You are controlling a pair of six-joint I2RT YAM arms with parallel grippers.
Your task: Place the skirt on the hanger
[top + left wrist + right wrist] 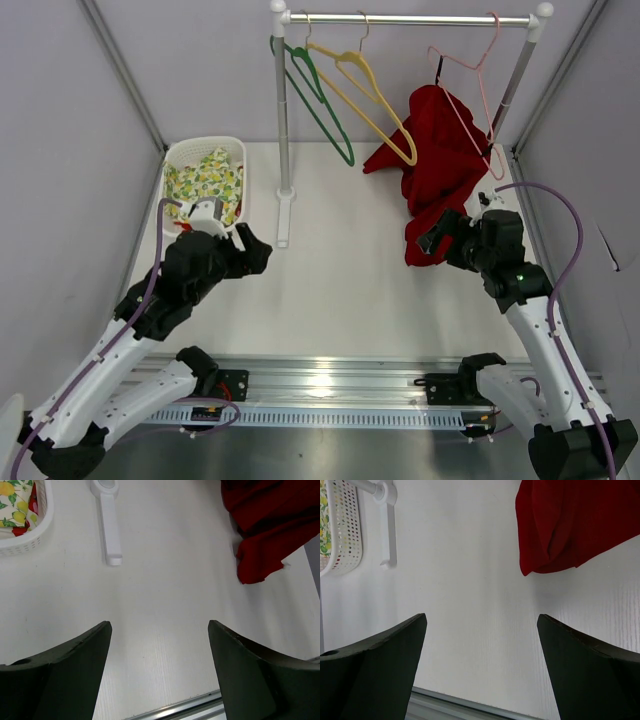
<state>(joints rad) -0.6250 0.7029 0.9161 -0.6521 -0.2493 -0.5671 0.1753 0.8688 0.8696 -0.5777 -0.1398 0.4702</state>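
A red skirt hangs from a pink hanger on the rail at the back right, its lower end reaching the table. It also shows in the left wrist view and the right wrist view. My right gripper is open and empty, just beside the skirt's lower end. In its wrist view the gripper holds nothing over bare table. My left gripper is open and empty at the left, near the basket; its wrist view shows only table between the fingers.
A white basket with lemon-print cloth stands at the back left. The rack's white pole and foot stand mid-table. A green hanger and a yellow hanger hang empty on the rail.
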